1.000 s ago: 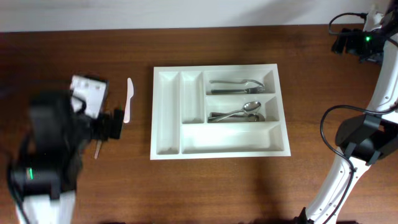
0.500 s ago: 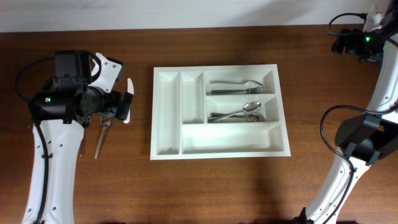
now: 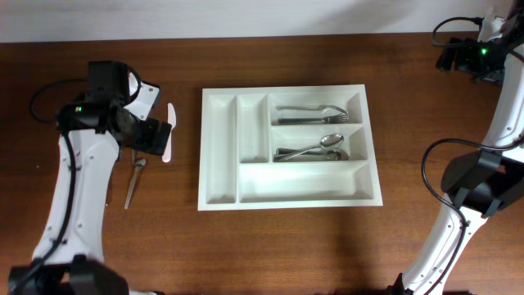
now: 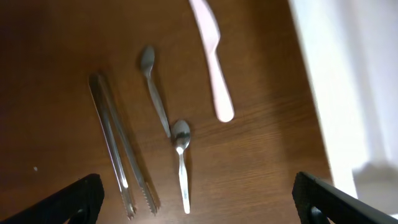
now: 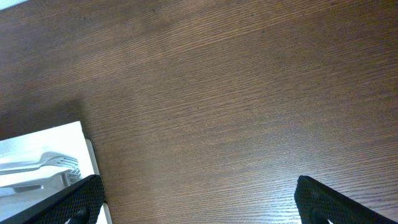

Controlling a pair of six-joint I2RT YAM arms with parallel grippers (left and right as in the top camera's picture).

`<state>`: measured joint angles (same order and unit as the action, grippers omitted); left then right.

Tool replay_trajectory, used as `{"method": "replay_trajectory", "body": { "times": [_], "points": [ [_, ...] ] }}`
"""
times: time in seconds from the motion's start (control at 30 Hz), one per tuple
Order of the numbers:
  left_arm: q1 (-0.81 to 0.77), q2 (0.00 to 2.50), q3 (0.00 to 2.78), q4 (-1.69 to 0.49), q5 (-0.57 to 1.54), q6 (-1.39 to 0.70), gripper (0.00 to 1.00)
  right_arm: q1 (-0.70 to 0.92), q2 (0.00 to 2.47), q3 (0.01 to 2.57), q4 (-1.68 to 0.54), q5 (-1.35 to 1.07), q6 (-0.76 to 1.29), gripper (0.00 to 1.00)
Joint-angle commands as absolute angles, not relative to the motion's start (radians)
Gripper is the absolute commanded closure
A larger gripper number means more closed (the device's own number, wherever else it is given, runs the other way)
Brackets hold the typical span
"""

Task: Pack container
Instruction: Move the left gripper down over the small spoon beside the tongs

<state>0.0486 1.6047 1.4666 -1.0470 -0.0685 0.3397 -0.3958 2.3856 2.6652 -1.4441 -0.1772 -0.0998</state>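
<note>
At the table's centre in the overhead view lies the tray [image 3: 221, 164], its long side running 3 to 9 o'clock. It is already sorted by kind: forks [image 3: 311, 111] lie in the compartment at 1 o'clock and spoons [image 3: 315, 151] in the one just below. The two narrow slots at 9 o'clock and the wide bottom one at 6 o'clock are bare, so the packing looks partly done.

The loose pieces sit on the wood at 9 o'clock from the tray, probably laid there within the left arm's reach. In the left wrist view a pale knife [image 4: 211, 62] lies nearest the tray's wall [image 4: 348, 93]. A spoon [image 4: 154, 87] and a smaller spoon [image 4: 180, 155] lie almost end to end beside it, and tongs [image 4: 121, 149] lie at 9 o'clock from them. All are flat and apart from one another, which should leave room for a finger on either side.

The left gripper [image 4: 199, 202] hangs above this group with its jaws spread as wide as they go, holding and touching nothing. Its tips frame the smaller spoon and the tongs' end, so I judge it is lining up a pick.

The right gripper [image 5: 199, 202] is parked at 2 o'clock from the tray, likely to stay out of the way. It is likewise wide apart and empty, over bare wood with only the tray's corner in its view.
</note>
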Motion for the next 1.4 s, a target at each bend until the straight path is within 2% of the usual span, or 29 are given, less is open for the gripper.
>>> {"method": "replay_trajectory", "body": {
  "times": [0.0, 0.23, 0.87, 1.0, 1.3, 1.37],
  "points": [
    [0.091, 1.674, 1.486, -1.039, -0.102, 0.267, 0.01, -0.393, 2.363, 2.683, -1.444, -0.179, -0.088, 0.01],
    [0.152, 1.781, 1.486, -0.976, -0.098, 0.261, 0.01, -0.393, 2.363, 2.683, -1.444, -0.179, -0.088, 0.02],
    [0.152, 1.893, 1.486, -0.748, -0.057, 0.258, 0.0, -0.393, 2.363, 2.683, -1.444, -0.179, -0.088, 0.01],
    [0.152, 1.917, 1.486, -0.73, -0.056, 0.258, 0.05, -0.393, 2.363, 2.683, -1.444, -0.179, -0.088, 0.01],
    [0.152, 2.038, 1.486, -0.71, -0.06, 0.258, 0.07, -0.393, 2.363, 2.683, -1.444, -0.179, -0.088, 0.01],
    [0.154, 2.059, 1.486, -0.694, -0.061, 0.255, 0.19, -0.393, 2.363, 2.683, -1.444, -0.179, -0.088, 0.01]
  ]
}}
